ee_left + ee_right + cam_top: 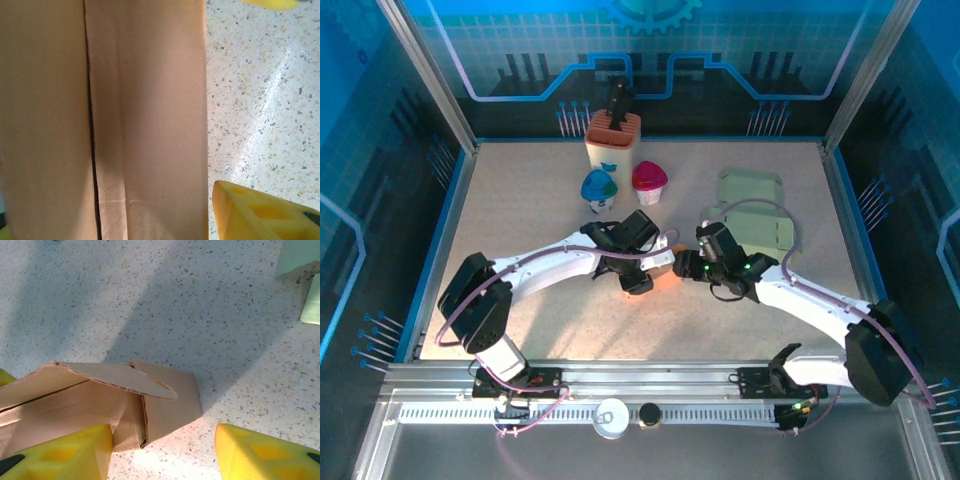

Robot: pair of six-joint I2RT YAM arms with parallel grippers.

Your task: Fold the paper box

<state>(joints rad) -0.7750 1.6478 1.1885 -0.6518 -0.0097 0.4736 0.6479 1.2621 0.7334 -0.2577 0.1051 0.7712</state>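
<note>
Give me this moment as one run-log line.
state: paper box partly folded, one flap raised | left tool: against box, grip unclear | right tool: open, straddling box corner | green blank: flat, beyond right tool

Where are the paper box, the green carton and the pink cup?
paper box (170, 400), right wrist view, on its end panel.
green carton (752, 188), top external view, on its far panel.
pink cup (649, 176), top external view, on its pink top.
</note>
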